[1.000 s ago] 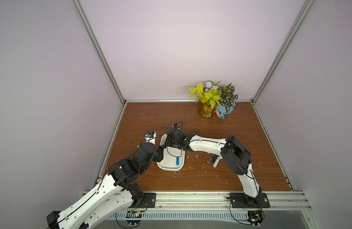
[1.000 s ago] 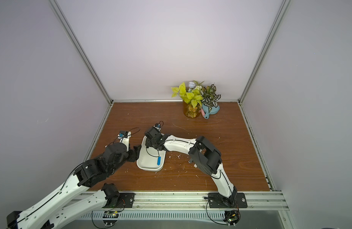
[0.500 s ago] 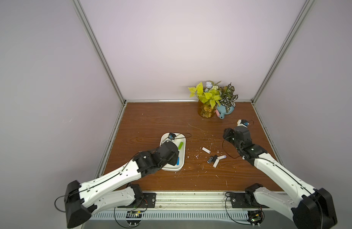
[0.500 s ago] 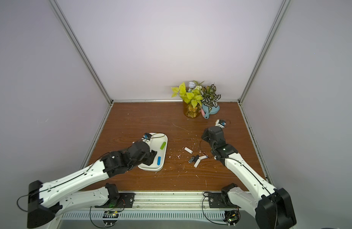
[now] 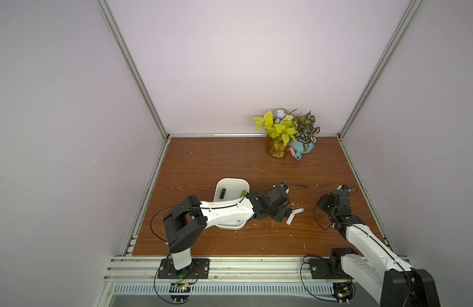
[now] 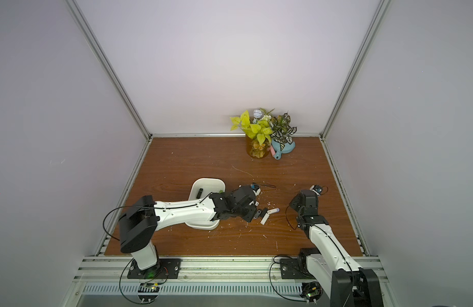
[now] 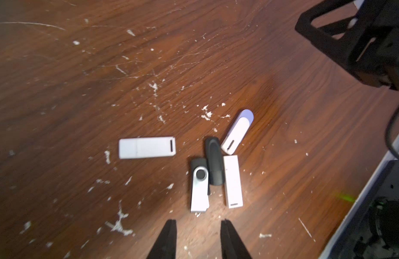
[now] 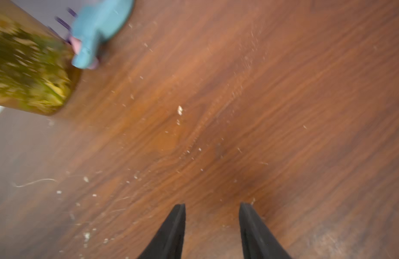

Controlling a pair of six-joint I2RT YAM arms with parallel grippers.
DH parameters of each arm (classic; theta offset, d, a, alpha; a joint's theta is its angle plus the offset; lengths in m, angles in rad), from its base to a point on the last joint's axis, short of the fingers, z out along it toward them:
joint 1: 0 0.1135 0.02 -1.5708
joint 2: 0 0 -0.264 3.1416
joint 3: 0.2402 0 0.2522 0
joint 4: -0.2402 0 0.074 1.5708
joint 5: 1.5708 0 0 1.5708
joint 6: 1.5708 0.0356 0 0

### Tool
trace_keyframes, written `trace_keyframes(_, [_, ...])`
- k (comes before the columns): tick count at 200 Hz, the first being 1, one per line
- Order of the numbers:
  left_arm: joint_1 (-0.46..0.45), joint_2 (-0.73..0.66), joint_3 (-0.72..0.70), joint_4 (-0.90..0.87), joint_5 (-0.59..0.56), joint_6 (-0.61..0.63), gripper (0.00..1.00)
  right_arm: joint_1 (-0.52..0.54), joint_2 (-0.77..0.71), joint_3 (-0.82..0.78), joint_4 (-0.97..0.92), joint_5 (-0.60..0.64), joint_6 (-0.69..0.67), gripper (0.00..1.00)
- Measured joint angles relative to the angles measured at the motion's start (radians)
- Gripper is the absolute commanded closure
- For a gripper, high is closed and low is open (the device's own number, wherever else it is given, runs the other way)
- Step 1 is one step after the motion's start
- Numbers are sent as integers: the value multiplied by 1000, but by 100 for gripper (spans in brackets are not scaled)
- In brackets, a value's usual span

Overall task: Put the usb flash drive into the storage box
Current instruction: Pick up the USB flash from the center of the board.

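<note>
Left wrist view: the left gripper [image 7: 196, 222], jaws parted and empty, faces a silver swivel flash drive [image 7: 199, 188] bunched with a black drive [image 7: 214, 161], a slim white drive [image 7: 232, 181] and a white-and-lilac drive [image 7: 237, 132]. In both top views that bunch lies on the table [image 5: 203, 164] near the storage box [image 5: 231, 181], to its right, and another black stick [image 5: 222, 193] rests inside the storage box. The right gripper [image 8: 212, 205], also spread and empty, is well to the right of the storage box
</note>
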Motion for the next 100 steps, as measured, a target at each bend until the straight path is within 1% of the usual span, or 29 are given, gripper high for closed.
trace_keyframes(25, [-34,117,116,-7,0,14,71,-8,-6,-4,30,-5,-5,54])
trace_keyframes(48, [-55,191,199,-16,3,22,74,-17,5,-10,47,-26,-5,54])
trace_keyframes(62, [-63,222,225,-21,3,24,76,-21,13,-13,53,-31,-6,54])
trace_keyframes(100, [-63,277,273,-65,-16,25,76,-29,26,-16,71,-56,-6,54])
